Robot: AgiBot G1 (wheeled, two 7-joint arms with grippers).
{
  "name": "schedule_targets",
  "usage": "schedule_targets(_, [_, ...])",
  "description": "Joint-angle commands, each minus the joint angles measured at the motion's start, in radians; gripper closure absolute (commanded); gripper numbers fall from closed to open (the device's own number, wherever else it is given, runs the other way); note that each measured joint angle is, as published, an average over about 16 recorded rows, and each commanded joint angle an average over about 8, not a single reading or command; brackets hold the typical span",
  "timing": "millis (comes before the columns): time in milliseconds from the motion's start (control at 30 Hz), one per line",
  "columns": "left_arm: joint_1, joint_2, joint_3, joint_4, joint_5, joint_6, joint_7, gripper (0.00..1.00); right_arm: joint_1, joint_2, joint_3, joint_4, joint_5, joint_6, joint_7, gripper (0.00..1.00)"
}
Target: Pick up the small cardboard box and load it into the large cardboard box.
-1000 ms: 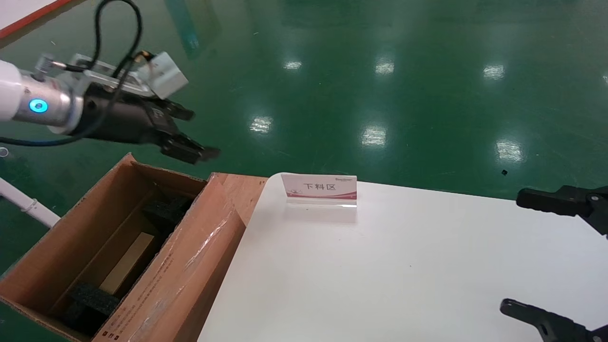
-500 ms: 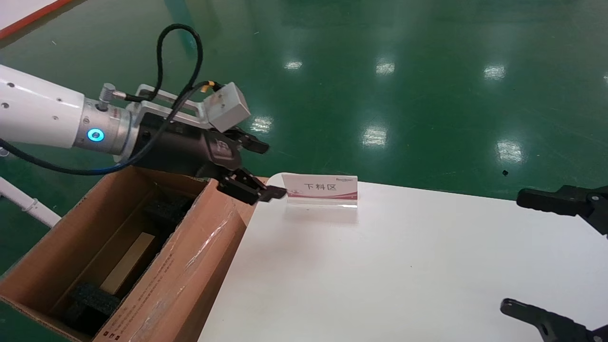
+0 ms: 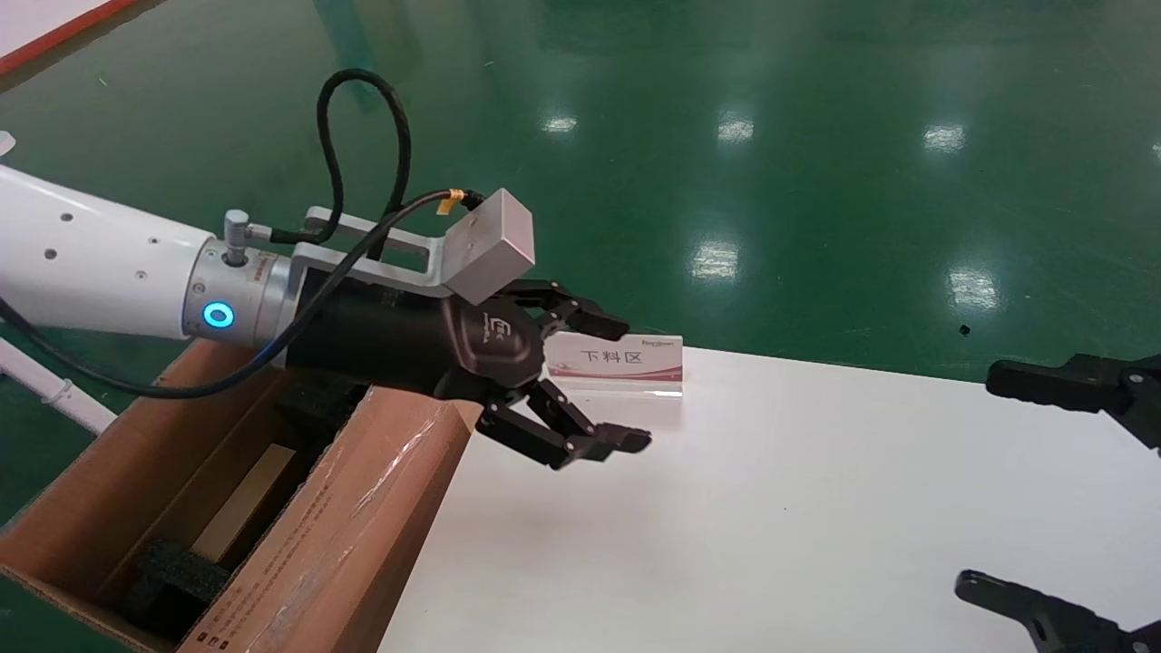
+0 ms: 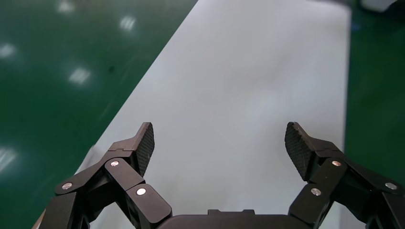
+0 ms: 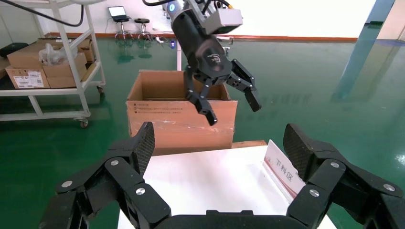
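Head view: the left gripper point(image 3: 594, 385), fingers spread and empty, has swung from above the large cardboard box point(image 3: 363, 508) onto the white table's point(image 3: 771, 508) far-left corner; a small cardboard box point(image 3: 243, 503) lies inside. The right gripper point(image 3: 1025, 490) waits open, near right.

Open table ahead, carton flap at my back

My left gripper point(image 3: 617, 381) hangs spread above the white table point(image 3: 816, 508); only the sign card point(image 3: 617, 358) stands close by, the large cardboard box point(image 3: 354, 517) flanks the edge, and my right gripper point(image 3: 1043, 490) waits far across.
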Motion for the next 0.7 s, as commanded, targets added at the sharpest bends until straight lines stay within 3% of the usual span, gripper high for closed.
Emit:
schedule_targets(33, [0.048,0.006,-0.060,-0.003,-0.019,0.019,0.023,0.00,0.000,0.000,0.000,0.000,0.000,0.000,0.000,0.00])
schedule_targets(133, [0.120,0.016,-0.149,-0.007,-0.047,0.049,0.057,0.00,0.000,0.000,0.000,0.000,0.000,0.000,0.000,0.00])
schedule_targets(167, [0.144,0.020,-0.179,-0.008,-0.056,0.059,0.069,0.00,0.000,0.000,0.000,0.000,0.000,0.000,0.000,0.07])
schedule_targets(400, [0.310,0.042,-0.387,-0.018,-0.122,0.126,0.148,0.00,0.000,0.000,-0.001,0.000,0.000,0.000,0.000,0.94])
schedule_targets(433, [0.335,0.045,-0.418,-0.019,-0.131,0.136,0.160,0.00,0.000,0.000,-0.001,0.000,0.000,0.000,0.000,1.00])
schedule_targets(700, [0.512,0.069,-0.639,-0.029,-0.201,0.208,0.244,0.00,0.000,0.000,-0.001,0.000,0.001,0.000,0.000,1.00])
